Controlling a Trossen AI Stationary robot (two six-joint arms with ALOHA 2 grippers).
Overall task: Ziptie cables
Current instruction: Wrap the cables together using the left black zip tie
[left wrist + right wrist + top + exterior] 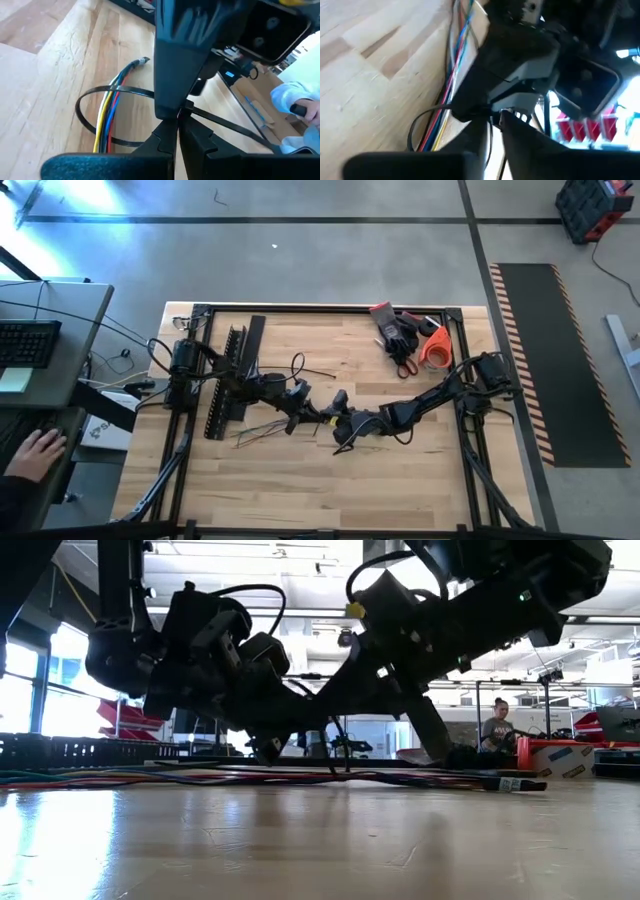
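Mid-table, zip tie (100,100) loops cables (112,107) — left gripper (177,127) clamped on tie tail; right gripper (496,117) grip unclear.

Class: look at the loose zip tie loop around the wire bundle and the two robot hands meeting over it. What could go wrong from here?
1. The zip tie loop is still wide around the cables; a pull may drag the bundle instead of cinching it.
2. The left hand grips only the thin tie, which could slip.
3. The right hand crowds the left, so they may bump.
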